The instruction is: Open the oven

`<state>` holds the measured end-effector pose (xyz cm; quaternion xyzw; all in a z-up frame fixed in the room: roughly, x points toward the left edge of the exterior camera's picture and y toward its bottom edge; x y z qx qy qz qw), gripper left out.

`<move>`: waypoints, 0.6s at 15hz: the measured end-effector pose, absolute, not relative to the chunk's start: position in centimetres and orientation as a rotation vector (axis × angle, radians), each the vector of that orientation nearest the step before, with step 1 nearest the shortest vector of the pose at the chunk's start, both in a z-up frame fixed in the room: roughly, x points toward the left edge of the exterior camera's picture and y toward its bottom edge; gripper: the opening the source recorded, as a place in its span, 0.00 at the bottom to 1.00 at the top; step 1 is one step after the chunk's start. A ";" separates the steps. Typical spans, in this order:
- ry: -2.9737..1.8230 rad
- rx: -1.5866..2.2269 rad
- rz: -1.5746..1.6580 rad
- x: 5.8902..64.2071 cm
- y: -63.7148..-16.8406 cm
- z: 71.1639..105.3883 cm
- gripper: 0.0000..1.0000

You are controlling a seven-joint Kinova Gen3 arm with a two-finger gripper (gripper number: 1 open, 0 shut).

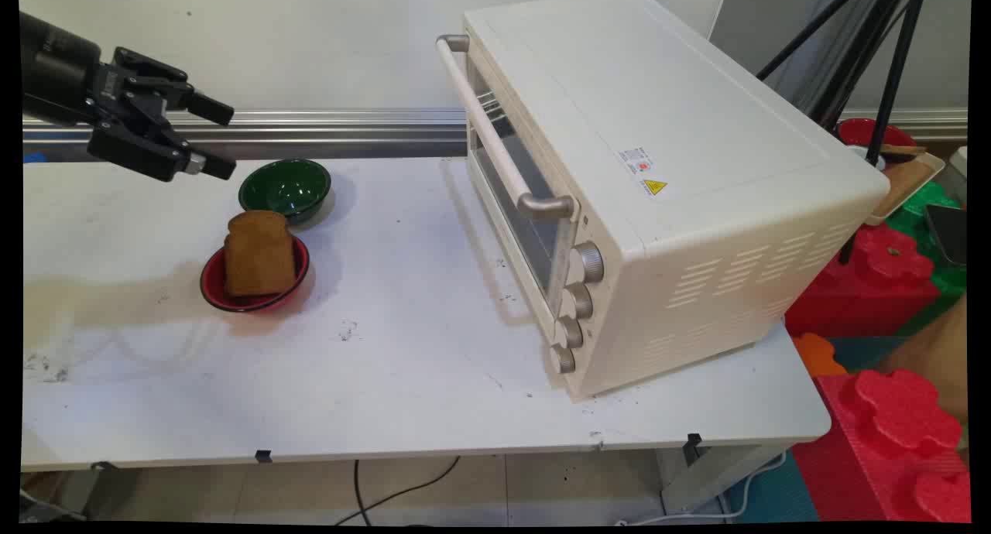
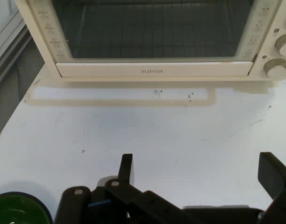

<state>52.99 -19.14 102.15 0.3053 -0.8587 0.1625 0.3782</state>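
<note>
**Above the table's left end, an open and empty gripper is held near two bowls**

Over the left end of the white table point(image 1: 387, 395), the gripper point(image 1: 226, 141) is seen raised clear of the surface and pointing across the table toward the right. Its jaws are spread wide apart, and nothing is held between them; in the hand view only bare tabletop is seen between the two fingers point(image 2: 126, 165).

Nearest to the gripper, just below and to the right of its fingertips in the main view, a green bowl point(image 1: 285, 186) is found, and it appears to be empty. No contact with it is made. Just in front of that bowl, a red bowl point(image 1: 207, 286) is set, and a slice of brown bread point(image 1: 259, 254) is laid across it, leaning over its rim. The two bowls are placed close together; whether they touch cannot be told.

Well apart from the bowls, on the right half of the table, a cream toaster oven point(image 1: 658, 170) is stood at an angle. Its glass door point(image 1: 511, 193) is shut, with the long handle point(image 1: 495, 131) along its upper edge and four knobs point(image 1: 588, 261) stacked beside it. In the hand view the oven is faced squarely, and a wire rack is made out through the glass, with nothing seen on it.

Beyond the table's right edge, red and green foam blocks point(image 1: 890, 271) are piled.
</note>
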 end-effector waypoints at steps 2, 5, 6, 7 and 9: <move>-2.194 0.767 0.435 52.8 -19.5 102.9 1.00; -2.187 0.755 0.452 52.3 -20.3 103.9 1.00; -2.184 0.753 0.454 51.9 -20.8 104.3 1.00; -2.181 0.752 0.455 51.7 -21.1 104.5 1.00; -2.168 0.753 0.455 50.4 -22.6 105.4 1.00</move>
